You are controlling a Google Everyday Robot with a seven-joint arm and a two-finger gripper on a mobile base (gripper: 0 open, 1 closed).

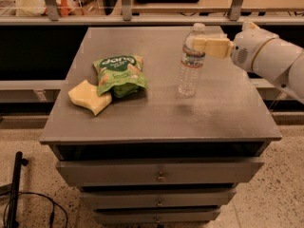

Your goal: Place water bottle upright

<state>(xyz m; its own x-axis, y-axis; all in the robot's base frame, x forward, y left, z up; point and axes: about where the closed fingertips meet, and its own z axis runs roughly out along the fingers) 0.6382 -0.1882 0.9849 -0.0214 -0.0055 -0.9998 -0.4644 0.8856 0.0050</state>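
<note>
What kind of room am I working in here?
Probably a lab or workshop: a grey metal drawer cabinet, speckled terrazzo floor, workbench framing behind. The cream gripper sits at the neck of the clear ribbed water bottle.

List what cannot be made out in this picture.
- Bottle: label print too small to read, camera view.
- Gripper at the bottle's neck: covers part of the neck; contact unclear.
- Arm: cut off by the right edge.
- Yellow pad: one corner hidden under the bag.
</note>
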